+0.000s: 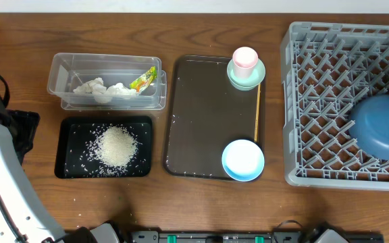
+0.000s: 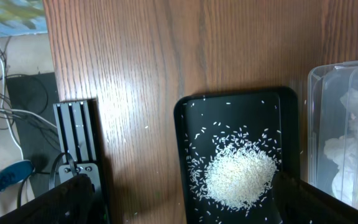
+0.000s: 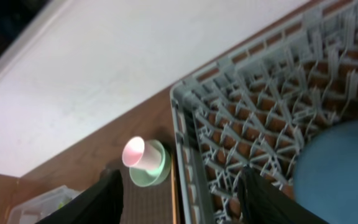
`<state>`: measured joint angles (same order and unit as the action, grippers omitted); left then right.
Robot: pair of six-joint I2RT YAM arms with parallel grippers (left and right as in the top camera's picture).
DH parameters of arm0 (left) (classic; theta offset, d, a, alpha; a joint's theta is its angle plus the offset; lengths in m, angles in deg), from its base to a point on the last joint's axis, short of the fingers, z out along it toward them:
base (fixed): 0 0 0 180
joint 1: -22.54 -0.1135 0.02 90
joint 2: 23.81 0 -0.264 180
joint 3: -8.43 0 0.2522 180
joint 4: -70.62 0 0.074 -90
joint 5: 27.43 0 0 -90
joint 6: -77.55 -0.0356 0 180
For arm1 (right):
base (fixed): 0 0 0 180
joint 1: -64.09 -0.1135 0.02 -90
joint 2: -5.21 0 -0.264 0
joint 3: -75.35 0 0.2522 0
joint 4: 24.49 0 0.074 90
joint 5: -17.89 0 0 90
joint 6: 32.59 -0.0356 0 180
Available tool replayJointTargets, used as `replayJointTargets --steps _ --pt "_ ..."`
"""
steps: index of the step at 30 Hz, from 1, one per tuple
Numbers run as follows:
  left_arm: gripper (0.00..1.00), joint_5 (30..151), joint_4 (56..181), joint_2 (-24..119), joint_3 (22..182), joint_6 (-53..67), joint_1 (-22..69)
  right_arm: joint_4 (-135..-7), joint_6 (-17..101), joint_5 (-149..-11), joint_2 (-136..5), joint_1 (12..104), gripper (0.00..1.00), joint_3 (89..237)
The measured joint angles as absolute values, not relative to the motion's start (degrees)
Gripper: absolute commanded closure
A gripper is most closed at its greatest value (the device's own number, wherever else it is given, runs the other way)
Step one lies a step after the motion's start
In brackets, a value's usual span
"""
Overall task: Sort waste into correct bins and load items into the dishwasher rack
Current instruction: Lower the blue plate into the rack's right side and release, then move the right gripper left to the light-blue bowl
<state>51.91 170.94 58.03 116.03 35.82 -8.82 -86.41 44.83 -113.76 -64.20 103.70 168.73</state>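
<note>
At the far left of the desk (image 1: 181,34) your left arm (image 1: 2,182) reaches in from the lower edge; its left jaws stand wide apart and hold nothing, and in the overhead view they hang to the left of the black tray (image 1: 69,165).

Next comes the clear tub (image 1: 59,77), towards the top of the overhead view; in it lie the crumpled tissue wads (image 1: 93,88) and, at its right end, the green-and-yellow wrapper (image 1: 144,79). Just below the tub sits the black tray, holding a heap of rice (image 1: 117,145) with loose grains scattered around it.

In the middle you have the brown serving tray (image 1: 201,115). At its top right corner the pink cup (image 1: 244,59) stands on the mint green dish (image 1: 255,77). The wooden stick (image 1: 257,115) lies along the tray's right side. At the bottom right corner the light blue bowl (image 1: 242,160) overhangs the rim.

On the right is the grey rack (image 1: 316,88); the dark blue bowl (image 1: 383,125) lies inside it, on its right side. Your right jaws are above the rack; in the right wrist view they stand apart with nothing gripped, and the blue bowl sits just beside the right-hand finger.
</note>
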Motion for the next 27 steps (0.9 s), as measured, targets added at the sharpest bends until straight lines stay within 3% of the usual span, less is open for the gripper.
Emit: replayJointTargets --steps 9,12,13,21,27 --pt "0.06 51.89 170.94 58.03 116.03 35.8 -8.82 -91.98 44.64 -96.98 -64.7 90.79 0.33 168.73" --pt "0.06 51.89 170.94 58.03 116.03 35.8 -8.82 -92.2 45.29 -97.0 -65.03 85.93 0.08 168.73" --pt "0.06 51.89 170.92 58.03 116.03 35.82 -8.82 -91.76 45.49 -98.27 -65.14 83.92 0.07 168.73" --pt "0.06 51.89 170.94 58.03 116.03 35.82 -8.82 -86.98 47.15 -105.44 -65.99 61.32 0.08 168.73" --pt "0.06 51.91 170.94 58.03 116.03 35.8 -8.82 -91.26 46.71 -87.93 -72.24 35.77 0.09 168.84"
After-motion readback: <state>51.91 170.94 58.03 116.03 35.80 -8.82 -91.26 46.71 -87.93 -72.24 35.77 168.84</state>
